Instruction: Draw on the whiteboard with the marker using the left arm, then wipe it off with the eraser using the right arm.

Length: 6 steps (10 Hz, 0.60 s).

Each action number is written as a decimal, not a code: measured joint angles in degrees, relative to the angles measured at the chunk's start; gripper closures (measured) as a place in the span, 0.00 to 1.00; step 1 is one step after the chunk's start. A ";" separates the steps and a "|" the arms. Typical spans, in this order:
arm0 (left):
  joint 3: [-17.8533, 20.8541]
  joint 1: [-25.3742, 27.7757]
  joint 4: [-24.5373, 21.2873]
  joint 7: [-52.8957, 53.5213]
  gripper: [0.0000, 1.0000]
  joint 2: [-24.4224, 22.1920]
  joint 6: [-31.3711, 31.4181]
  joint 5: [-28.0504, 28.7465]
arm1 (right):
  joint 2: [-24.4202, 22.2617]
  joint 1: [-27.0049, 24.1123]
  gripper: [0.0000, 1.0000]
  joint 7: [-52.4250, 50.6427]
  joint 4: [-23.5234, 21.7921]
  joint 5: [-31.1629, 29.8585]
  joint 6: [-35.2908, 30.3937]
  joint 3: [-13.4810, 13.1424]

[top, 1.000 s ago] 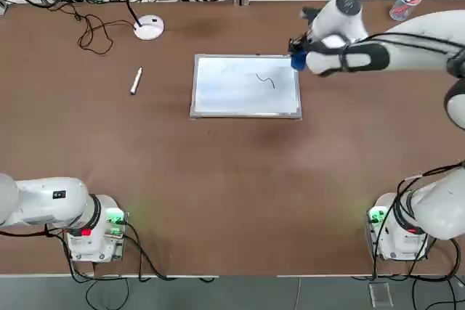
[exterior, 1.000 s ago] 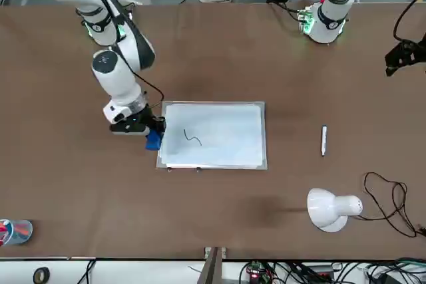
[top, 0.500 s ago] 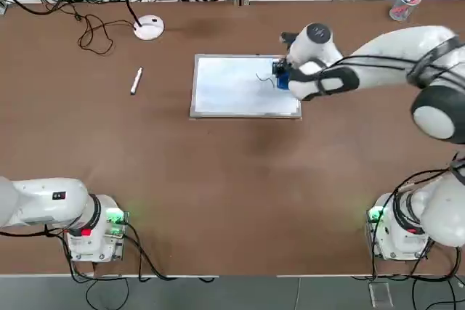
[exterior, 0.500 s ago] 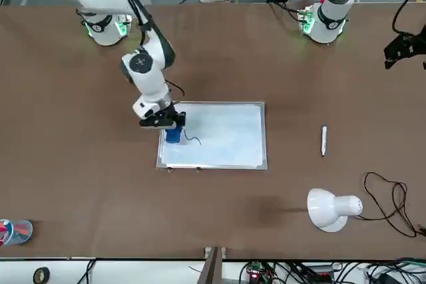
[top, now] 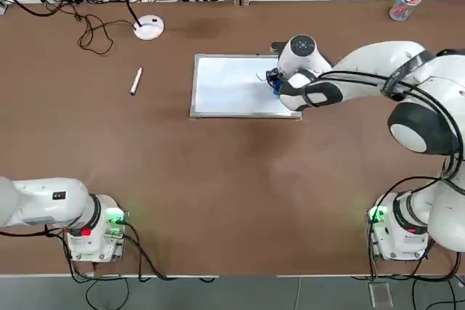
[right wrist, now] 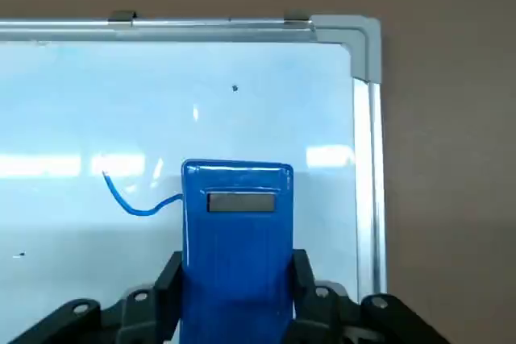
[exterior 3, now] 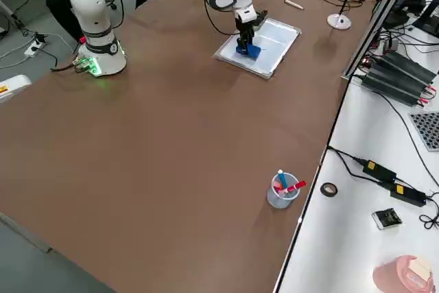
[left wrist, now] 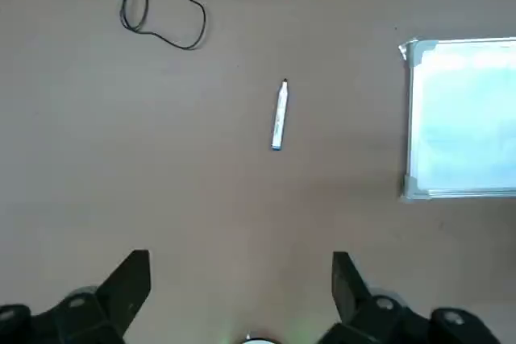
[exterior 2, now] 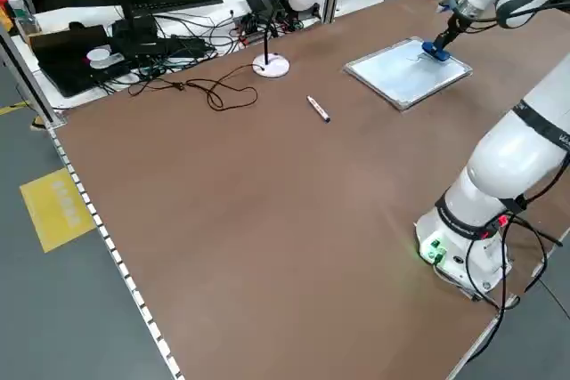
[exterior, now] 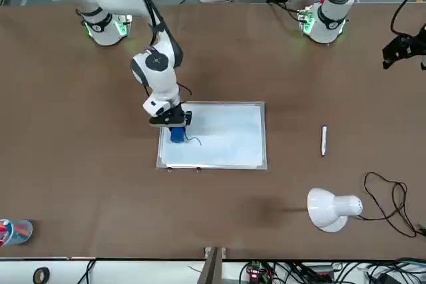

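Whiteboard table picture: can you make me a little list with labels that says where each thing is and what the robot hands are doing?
whiteboard: flat on the table, a small squiggle drawn near one end
squiggle: partly showing beside the eraser
eraser: blue, held over the board
right end effector: shut on the eraser, above the board
marker: lying on the table, apart from the board
left end effector: open, holding nothing, above bare table
lamp: on the table near the far edge
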 joint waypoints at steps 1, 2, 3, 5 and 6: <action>0.02 0.00 -0.09 0.00 0.00 0.07 0.02 -0.17 | 0.09 0.09 0.44 0.00 0.11 -0.42 0.00 -0.06; 0.04 0.00 -0.15 0.00 0.00 0.15 0.05 -0.24 | 0.11 0.08 0.44 0.00 0.20 -1.17 0.00 -0.14; 0.06 0.00 -0.20 0.00 0.00 0.26 0.06 -0.29 | 0.11 0.08 0.44 0.00 0.28 -1.62 0.00 -0.26; 0.07 0.00 -0.23 0.00 0.00 0.47 0.07 -0.31 | 0.11 0.08 0.44 -0.04 0.42 -3.26 -0.08 -0.47; 0.07 0.00 -0.23 0.00 0.00 0.56 0.07 -0.31 | 0.12 0.08 0.44 -0.02 0.45 -5.05 -0.58 -0.54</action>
